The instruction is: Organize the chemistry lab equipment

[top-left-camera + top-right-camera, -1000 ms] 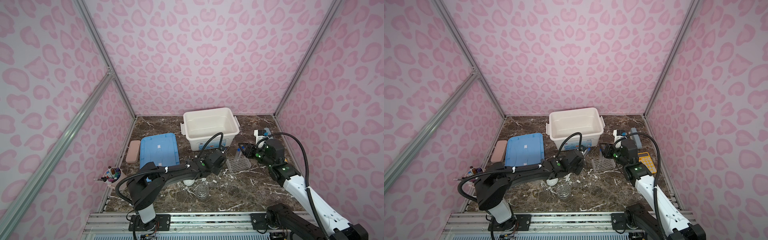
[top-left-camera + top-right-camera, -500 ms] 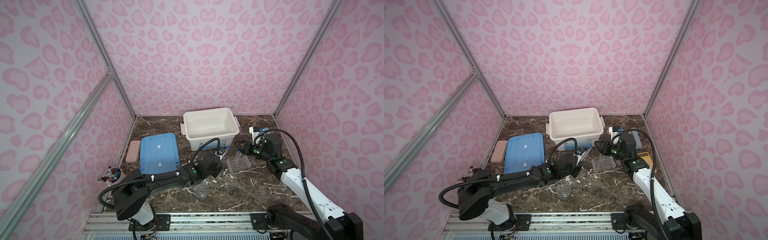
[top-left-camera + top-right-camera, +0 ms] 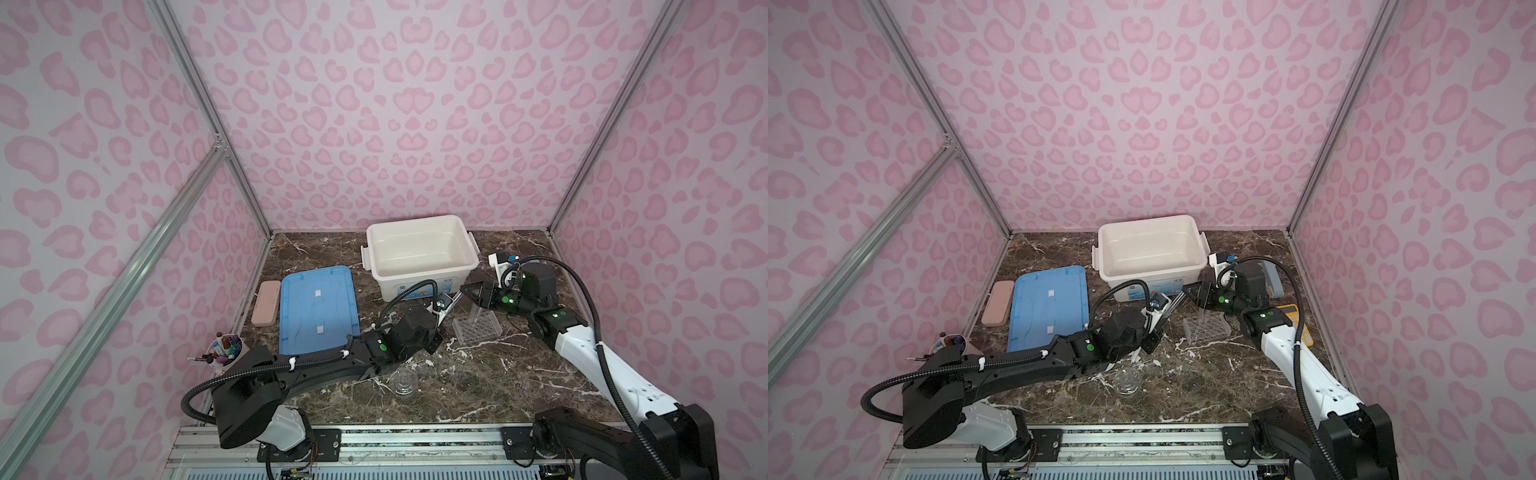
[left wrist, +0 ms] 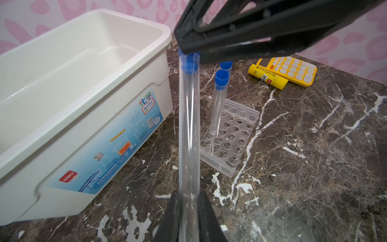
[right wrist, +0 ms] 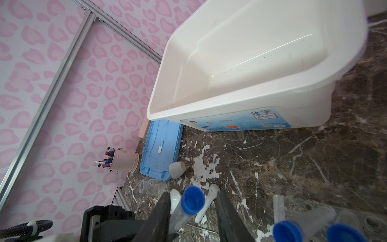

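I have the left gripper pinched on the closed bottom end of a test tube, so the tube stands up out of its jaws with the blue cap at the far end. That end is offered to the right gripper, whose jaws stand spread on either side of the cap with a gap showing on both sides, so nothing is gripped there yet. I read this as a handover: the bottom hold leaves the cap free for the other tool.

The clear rack lies just beyond the left gripper's tips and close under the right gripper, with two capped tubes already upright in it. The right arm looks better placed to drop in the third.

The white bin sits beside the held tube and is bare inside. The pestle and small white cup lie out past the right gripper's tips. Everything rests on a dark marble table that is veined and scuffed white, and pink patterned walls close it in on three sides
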Controlling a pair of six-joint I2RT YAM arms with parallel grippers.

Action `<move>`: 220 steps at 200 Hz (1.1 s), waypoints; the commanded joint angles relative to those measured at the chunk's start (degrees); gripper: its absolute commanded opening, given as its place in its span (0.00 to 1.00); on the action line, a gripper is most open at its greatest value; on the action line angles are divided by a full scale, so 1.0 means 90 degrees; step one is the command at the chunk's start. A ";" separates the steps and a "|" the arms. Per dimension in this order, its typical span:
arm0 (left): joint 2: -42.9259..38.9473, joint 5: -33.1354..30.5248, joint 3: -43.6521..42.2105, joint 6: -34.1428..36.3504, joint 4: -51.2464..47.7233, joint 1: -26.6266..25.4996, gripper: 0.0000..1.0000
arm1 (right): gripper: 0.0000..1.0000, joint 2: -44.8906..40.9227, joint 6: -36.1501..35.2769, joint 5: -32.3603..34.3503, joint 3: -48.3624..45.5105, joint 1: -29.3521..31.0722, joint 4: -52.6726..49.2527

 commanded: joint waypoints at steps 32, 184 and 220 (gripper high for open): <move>-0.0071 0.0086 -0.0088 0.0112 0.0485 -0.0035 0.05 | 0.37 0.0222 0.0280 -0.0618 0.0058 0.0009 0.0294; 0.0013 -0.0791 -0.0138 -0.0330 0.0639 -0.0045 0.82 | 0.07 -0.0154 -0.0494 0.0798 0.0448 0.0580 -0.0849; -0.0227 -0.1182 -0.0383 -0.0495 0.0735 -0.0035 0.95 | 0.06 -0.0250 -0.1020 0.2877 0.0741 0.1439 -0.1308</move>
